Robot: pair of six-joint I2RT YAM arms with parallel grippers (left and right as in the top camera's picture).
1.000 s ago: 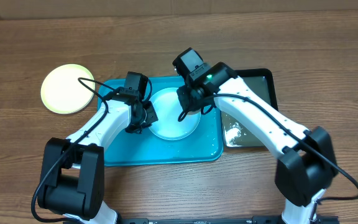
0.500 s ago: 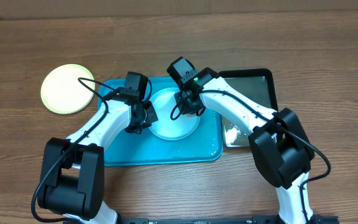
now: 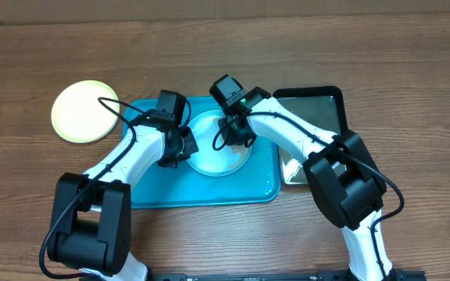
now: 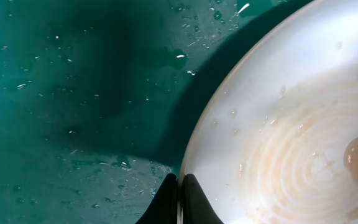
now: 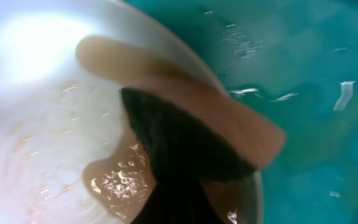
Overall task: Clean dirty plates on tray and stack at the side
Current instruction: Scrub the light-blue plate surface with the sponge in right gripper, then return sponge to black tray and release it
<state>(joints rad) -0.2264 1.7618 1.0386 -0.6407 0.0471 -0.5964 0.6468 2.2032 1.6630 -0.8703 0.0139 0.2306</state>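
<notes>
1. Already off the tray (image 3: pixel 209 193): yellow-green plate (image 3: pixel 84 112), lying alone toward the far left corner of the bench and looking clean from above. Probably the start of the stack.
2. Mid-scrub now: pale plate (image 3: pixel 209 158) sitting on the tray around the middle of the bench, wet and streaked with tan swirls in both wrist views.
3. Left jaws clenched on that plate's rim, steadying it.
4. Right jaws grasping a sponge (image 5: pixel 191 130), tan with a dark face, pressed onto the plate close to its rim.
5. Black tray (image 3: pixel 326 105) holding water toward the right edge, untouched by either arm.
6. Left to do, at a guess: finish the wipe, then set this plate on the yellow-green one.
7. Third plate not seen; cannot tell whether hidden beneath the pale one.
8. Roughly a third done.
</notes>
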